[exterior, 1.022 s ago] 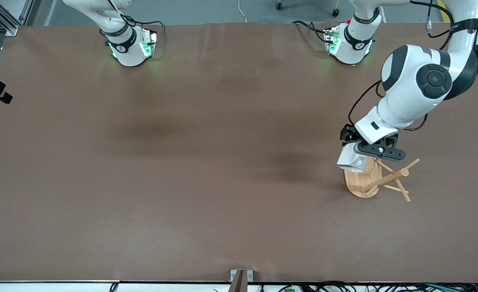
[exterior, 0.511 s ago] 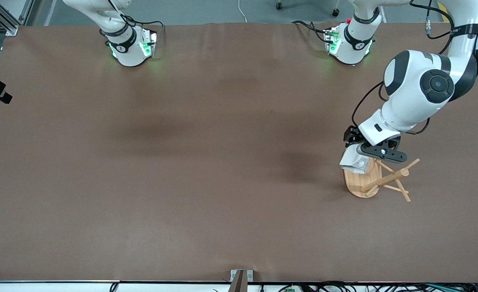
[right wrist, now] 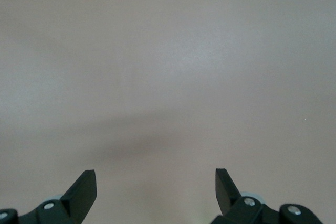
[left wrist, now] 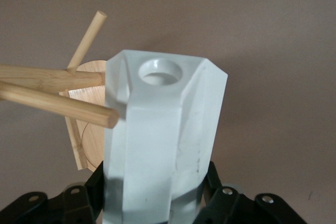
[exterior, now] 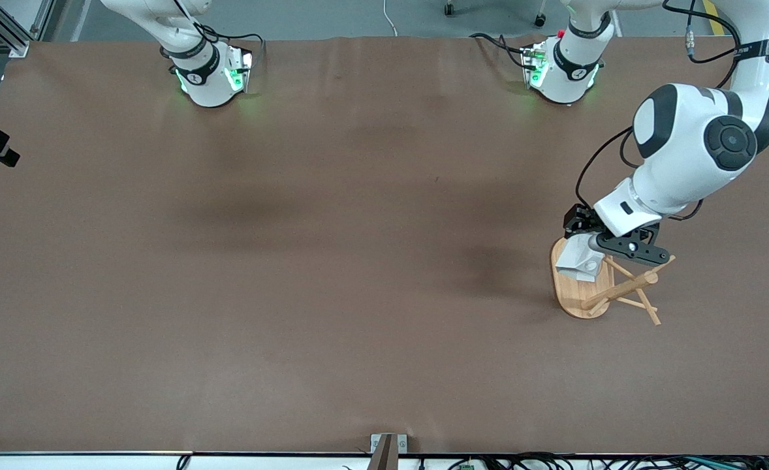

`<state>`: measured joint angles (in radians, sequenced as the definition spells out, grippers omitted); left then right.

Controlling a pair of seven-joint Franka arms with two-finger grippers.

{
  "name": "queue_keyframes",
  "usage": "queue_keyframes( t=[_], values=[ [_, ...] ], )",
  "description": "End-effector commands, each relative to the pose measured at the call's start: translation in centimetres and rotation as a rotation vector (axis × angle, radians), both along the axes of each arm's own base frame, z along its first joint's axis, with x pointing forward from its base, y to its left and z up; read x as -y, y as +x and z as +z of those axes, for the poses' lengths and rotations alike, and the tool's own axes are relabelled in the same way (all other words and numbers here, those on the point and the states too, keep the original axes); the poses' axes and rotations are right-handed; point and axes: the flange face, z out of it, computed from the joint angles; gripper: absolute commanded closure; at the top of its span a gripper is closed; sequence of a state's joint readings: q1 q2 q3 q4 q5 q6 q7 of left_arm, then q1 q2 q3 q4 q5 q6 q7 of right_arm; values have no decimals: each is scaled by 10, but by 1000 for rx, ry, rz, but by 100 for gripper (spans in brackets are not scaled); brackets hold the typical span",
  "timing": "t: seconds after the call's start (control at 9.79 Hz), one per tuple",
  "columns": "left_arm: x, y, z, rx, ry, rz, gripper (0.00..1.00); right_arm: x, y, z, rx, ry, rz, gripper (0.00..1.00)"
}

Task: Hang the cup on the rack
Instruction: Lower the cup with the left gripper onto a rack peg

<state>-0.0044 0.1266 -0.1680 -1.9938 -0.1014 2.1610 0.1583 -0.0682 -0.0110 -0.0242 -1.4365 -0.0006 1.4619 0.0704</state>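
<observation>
- Right then, left gripper was up in the air over the rack, clamped on the cup.
- Left wrist view showed the black fingers pinching the cup on both sides low on its body; handle face with the round hole pointed away from the wrist.
- Cup sat tilted over the rack's oval base, toward the edge farther from the front camera.
- One peg tip was touching or just short of the cup's side wall, beside the hole, not through it. Couldn't tell which from that angle.
- Rack stood on the brown table toward the left arm's end, post and pegs leaning toward the front camera in that view.
- Cup was not on any peg.
- Right gripper was spread wide and held nothing, only bare tabletop under it; its fingers just showed at the far left edge of the front view. Right arm was waiting.
</observation>
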Motion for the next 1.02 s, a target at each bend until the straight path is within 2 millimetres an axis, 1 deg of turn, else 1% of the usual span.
queue_keyframes(
  t=[0.0, 0.1, 0.2, 0.51, 0.72, 0.82, 0.92],
  values=[
    [-15, 0, -21, -21, -34, -7, 100, 3, -2, -1, -7, -16, 4, 0],
    [-19, 2, -25, -27, -46, -9, 100, 3, -2, -1, -6, -16, 2, 0],
    [-29, 5, -26, -26, -45, -4, 100, 3, -2, -1, -7, -16, 2, 0],
    [-37, 8, -31, -28, -43, 0, 100, 11, -3, -1, -6, -16, -10, 0],
    [-40, 12, -30, -22, -42, 4, 96, 12, -3, -2, -9, -16, -13, 0],
    [-40, 14, -29, -19, -42, 3, 82, 12, -3, -2, -9, -16, -13, 0],
    [-40, 14, -29, -19, -42, 5, 26, 12, -3, -2, -9, -16, -13, 0]
  ],
)
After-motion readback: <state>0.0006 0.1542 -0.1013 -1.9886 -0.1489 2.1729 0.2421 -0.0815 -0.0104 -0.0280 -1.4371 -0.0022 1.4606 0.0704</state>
